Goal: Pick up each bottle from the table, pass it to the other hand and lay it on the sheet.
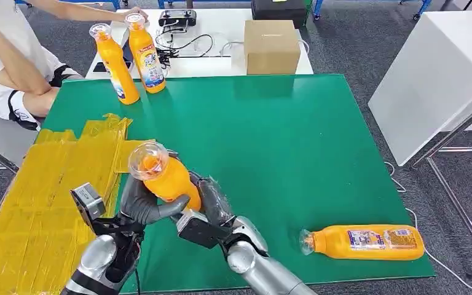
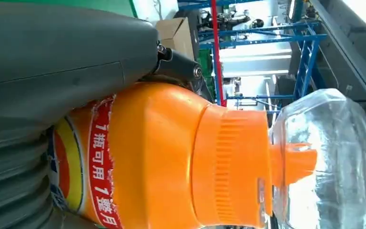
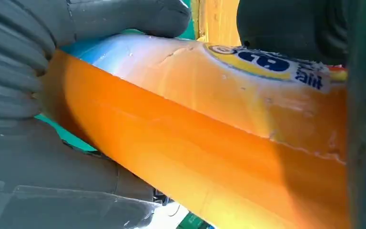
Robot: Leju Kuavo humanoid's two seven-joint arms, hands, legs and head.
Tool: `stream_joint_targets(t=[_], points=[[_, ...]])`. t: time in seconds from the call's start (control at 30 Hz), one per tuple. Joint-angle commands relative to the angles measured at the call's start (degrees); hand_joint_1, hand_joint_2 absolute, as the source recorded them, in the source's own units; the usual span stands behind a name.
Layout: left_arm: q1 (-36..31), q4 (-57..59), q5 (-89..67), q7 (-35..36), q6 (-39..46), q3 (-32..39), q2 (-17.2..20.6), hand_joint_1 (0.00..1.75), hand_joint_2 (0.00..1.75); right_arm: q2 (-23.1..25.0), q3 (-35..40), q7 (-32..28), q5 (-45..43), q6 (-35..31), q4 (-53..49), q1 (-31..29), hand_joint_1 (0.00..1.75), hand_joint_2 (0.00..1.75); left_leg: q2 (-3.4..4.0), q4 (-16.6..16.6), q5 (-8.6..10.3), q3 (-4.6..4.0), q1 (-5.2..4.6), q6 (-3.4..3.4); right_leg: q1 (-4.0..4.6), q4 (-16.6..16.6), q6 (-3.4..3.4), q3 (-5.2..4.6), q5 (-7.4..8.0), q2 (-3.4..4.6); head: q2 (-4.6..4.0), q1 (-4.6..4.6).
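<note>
Bottle [image 1: 163, 175] of orange liquid, clear-capped, is held tilted above the near edge of the green table [image 1: 270, 141], close to where the yellow sheet [image 1: 55, 190] meets the green. Both hands are on it at once: the left hand [image 1: 138, 206] wraps its fingers round the body just under the neck, and the right hand [image 1: 212, 212] clasps the lower part from the other side. In the left wrist view the grey thumb lies across the label beside the ribbed orange collar and clear cap [image 2: 329, 157]; in the right wrist view grey fingers [image 3: 124, 16] close over the bottle's side, though the picture is too close to tell how firmly each hand bears the weight. A second bottle [image 1: 364, 241] lies on its side near the table's near right corner, cap pointing left. Two more bottles stand upright at the far left corner, one [image 1: 115, 63] just beside the other [image 1: 145, 54], and a person's hand [image 1: 129, 13] rests on the white table behind them. That makes four bottles in all. The crumpled sheet covers the table's left side. Beyond the far edge stands a white table [image 1: 221, 61] with a cardboard box [image 1: 271, 46], cables and a black controller [image 1: 177, 18]. Grey carpet surrounds the tables, and a white panel [image 1: 436, 80] stands off the right edge.
</note>
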Motion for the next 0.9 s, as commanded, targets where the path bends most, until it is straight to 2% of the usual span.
stream_joint_targets(t=[0.03, 0.3, 0.33, 0.37, 0.4, 0.43, 0.47, 0.5, 0.6, 0.63, 0.67, 0.7, 0.73, 0.77, 0.83, 0.9], points=[[-3.90, 0.88, 0.04, 0.22, 1.10, -1.65, -1.06, 1.75, 1.75, -2.27, -2.72, -0.57, -1.38, -2.30, -0.98, 2.18, 0.00, 1.75, -0.24, 0.00, -0.03, 0.12, 0.05, -0.03, 0.05, -0.08, 0.02, 0.25, -0.08, -0.27, 0.00, -0.02], [-3.86, 0.97, -2.68, -0.53, 4.64, -1.17, -0.86, 1.75, 1.75, -3.33, -4.55, -0.69, -2.04, -2.96, -4.74, 4.04, 0.00, 1.75, -0.12, -0.02, -0.02, 0.08, 0.01, -0.03, 0.02, -0.04, 0.02, 0.16, -0.04, -0.09, 0.00, 0.00], [-3.91, 1.21, -14.70, -2.44, 16.85, -0.76, -0.75, 1.75, 1.75, -4.35, -6.75, -1.14, -2.96, -4.49, -8.57, 6.27, 0.00, 1.75, -0.15, -0.02, -0.03, 0.11, 0.01, -0.03, 0.03, -0.05, 0.02, 0.21, -0.06, -0.14, 0.00, 0.00], [-4.04, 1.57, -17.16, -2.73, 19.83, -0.04, -0.56, 1.75, 1.75, -5.36, -7.58, -1.13, -3.29, -4.15, -10.82, 7.40, 0.00, 1.75, -0.17, -0.01, -0.06, 0.18, 0.05, -0.05, 0.06, -0.08, 0.02, 0.31, -0.09, -0.19, 0.00, 0.00], [-4.41, 3.86, -32.09, 0.15, 31.62, 0.29, -0.33, 1.75, 1.75, -6.68, -9.82, -1.64, -2.65, -6.45, -14.86, 9.88, 0.00, 1.75, -0.29, -0.04, 0.00, 0.09, 0.01, -0.03, 0.02, -0.07, 0.02, 0.24, -0.08, -0.28, 0.00, 0.00], [-4.51, 6.81, -43.72, 5.05, 37.69, 1.90, 0.00, 1.75, 1.75, -8.12, -12.69, -1.50, -2.43, -6.99, -19.76, 12.75, 0.00, 1.75, -0.34, -0.05, -0.03, 0.18, 0.03, -0.05, 0.04, -0.11, 0.02, 0.36, -0.11, -0.33, 0.00, 0.00], [-4.31, 7.86, -45.30, 5.09, 38.21, 2.79, 0.12, 1.75, 1.75, -9.40, -14.40, -1.36, -2.06, -6.26, -23.55, 14.76, 0.00, 1.75, -0.39, -0.09, 0.00, 0.16, 0.02, -0.03, 0.02, -0.14, 0.02, 0.34, -0.09, -0.36, 0.00, -0.02], [-4.25, 10.13, -55.59, 8.27, 42.31, 4.37, 0.05, 1.75, 1.75, -9.83, -16.73, -1.66, -0.88, -6.98, -26.82, 16.62, 0.00, 1.75, -0.43, -0.10, -0.01, 0.22, 0.03, -0.04, 0.03, -0.17, 0.02, 0.42, -0.10, -0.39, 0.00, 0.02], [-3.41, 11.63, -70.47, 12.13, 42.69, 10.17, -0.85, 1.75, 1.75, -10.23, -20.17, -1.16, 1.04, -5.34, -32.04, 19.10, 0.00, 1.75, -0.34, -0.09, -0.01, 0.17, -0.03, -0.01, -0.04, -0.11, 0.03, 0.31, -0.08, -0.28, 0.00, 0.00], [-2.86, 11.87, -88.39, 19.19, 42.69, 13.39, -1.93, 1.75, 1.75, -9.96, -21.04, -1.65, 2.11, -5.86, -32.97, 19.28, 0.00, 1.75, -0.38, -0.09, -0.04, 0.23, -0.04, -0.02, -0.04, -0.12, 0.04, 0.39, -0.11, -0.31, 0.00, 0.00], [-4.01, 16.24, -99.35, 26.31, 42.69, 12.98, -0.27, 1.75, 1.75, -9.98, -22.06, -1.79, 3.57, -6.72, -34.63, 19.78, 0.00, 1.75, -0.20, -0.04, -0.05, 0.15, -0.04, -0.02, -0.03, -0.07, 0.03, 0.25, -0.07, -0.12, 0.00, 0.00], [-6.54, 19.71, -101.78, 35.13, 38.08, 7.46, 6.07, 1.75, 1.75, -10.08, -22.79, -1.73, 4.88, -7.49, -35.89, 20.12, 0.00, 1.75, -0.10, -0.06, -0.07, 0.19, -0.04, -0.04, -0.02, -0.08, 0.02, 0.27, -0.06, -0.03, 0.00, 0.00], [-8.97, 25.84, -101.48, 37.60, 35.96, 4.82, 6.17, 1.75, 1.75, -10.27, -23.68, -1.21, 6.04, -7.64, -37.83, 20.87, 0.00, 1.75, -0.10, -0.09, -0.02, 0.15, -0.06, -0.04, -0.03, -0.07, 0.00, 0.22, -0.03, -0.03, 0.00, -0.02], [-10.58, 30.47, -101.38, 36.42, 34.36, 6.38, 5.48, 1.75, 1.75, -10.44, -24.22, -1.02, 6.91, -7.59, -39.05, 21.32, 0.00, 1.75, -0.14, -0.12, -0.01, 0.23, -0.05, -0.08, -0.02, -0.09, -0.02, 0.30, -0.04, -0.08, 0.00, 0.02], [-13.74, 37.94, -101.78, 37.56, 35.54, 4.50, 6.37, 1.75, 1.75, -10.43, -25.13, -0.54, 7.95, -7.46, -40.47, 22.06, 0.00, 1.75, -0.45, -0.14, 0.08, 0.20, -0.05, -0.08, -0.02, -0.11, -0.02, 0.36, -0.06, -0.40, 0.00, 0.02], [-13.74, 37.94, -101.78, 37.56, 35.54, 4.50, 6.37, 1.75, 1.75, -10.43, -25.13, -0.54, 7.95, -7.46, -40.47, 22.06, 0.00, 1.75, -0.39, -0.13, 0.08, 0.20, 0.00, -0.09, 0.00, -0.13, -0.03, 0.26, -0.03, -0.35, 0.00, -0.02]])
